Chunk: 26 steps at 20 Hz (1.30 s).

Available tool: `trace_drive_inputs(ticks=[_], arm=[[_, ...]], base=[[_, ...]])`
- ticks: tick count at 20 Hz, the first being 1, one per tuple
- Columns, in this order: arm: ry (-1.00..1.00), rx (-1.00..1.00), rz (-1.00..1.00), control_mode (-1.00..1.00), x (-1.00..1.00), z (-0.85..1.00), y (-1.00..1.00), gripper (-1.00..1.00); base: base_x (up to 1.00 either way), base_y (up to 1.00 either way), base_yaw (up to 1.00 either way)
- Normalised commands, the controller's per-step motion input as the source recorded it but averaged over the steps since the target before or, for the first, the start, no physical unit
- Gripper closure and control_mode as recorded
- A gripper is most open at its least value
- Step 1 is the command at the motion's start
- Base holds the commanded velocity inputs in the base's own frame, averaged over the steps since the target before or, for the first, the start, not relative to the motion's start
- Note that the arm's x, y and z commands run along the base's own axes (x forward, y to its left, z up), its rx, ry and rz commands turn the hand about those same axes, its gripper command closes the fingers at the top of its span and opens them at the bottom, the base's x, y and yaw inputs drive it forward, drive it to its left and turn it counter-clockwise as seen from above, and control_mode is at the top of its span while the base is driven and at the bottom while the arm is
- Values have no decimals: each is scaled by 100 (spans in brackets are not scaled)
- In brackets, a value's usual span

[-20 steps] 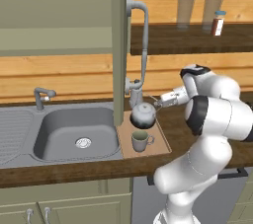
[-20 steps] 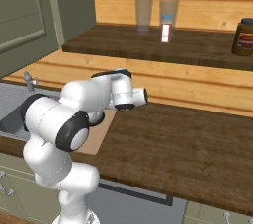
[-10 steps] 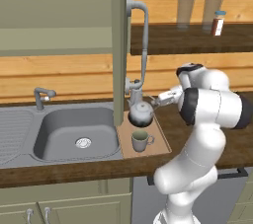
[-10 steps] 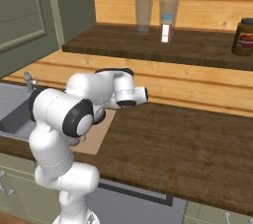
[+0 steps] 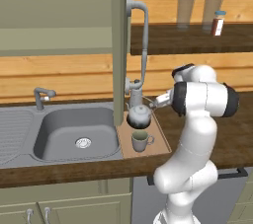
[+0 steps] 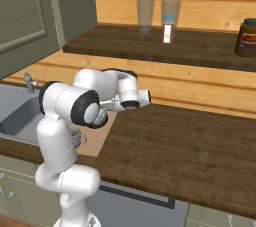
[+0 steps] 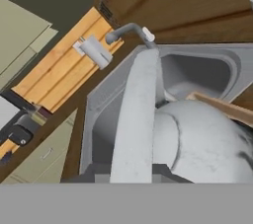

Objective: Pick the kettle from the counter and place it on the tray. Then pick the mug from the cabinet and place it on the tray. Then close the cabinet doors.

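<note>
The kettle [image 5: 139, 115] is held upright above the tray [image 5: 160, 138], at its far end, with the mug [image 5: 141, 140] just in front of it at the near end, handle to the right. Only the mug sits within the tray's rim, the two close together but seemingly apart. Judged from this, the mug's placing step is done and the kettle's and the doors remain.

The tray lies on the tabletop [image 5: 232, 134] hard against the right edge of the sink [image 5: 59, 131], which keeps it within reach of the arm.

One cabinet door [image 5: 118, 45] stands open, edge-on toward the left base camera, directly above the tray's left side; its bar handle [image 5: 144, 40] hangs on the right face, reaching down to just above the kettle.

The gripper [image 5: 154, 102] is held low beside the kettle's right side, near the handle's lower end, pointing left. Its fingers are closed on the kettle's handle. Its position suggests it is holding the kettle up above the tray.

A jar [image 5: 217, 22] stands on the open shelf [image 5: 192, 40].
</note>
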Motion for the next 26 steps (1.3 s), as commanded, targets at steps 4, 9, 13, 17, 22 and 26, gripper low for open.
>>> trace_drive_inputs(ticks=[4, 9, 13, 17, 22, 26], arm=[[0, 3, 5, -100, 24, -27, 0, 100], [0, 1, 4, -100, 14, -24, 2, 100], [0, 0, 1, -100, 0, -22, 29, -100], [0, 0, 0, -100, 0, -9, 28, -100], [0, 0, 0, -100, -4, -1, 6, -100], [0, 0, 0, -100, -10, 6, 0, -100]], base=[[0, 0, 0], [0, 0, 0], [0, 0, 0], [0, 0, 0], [0, 0, 0], [0, 0, 0]])
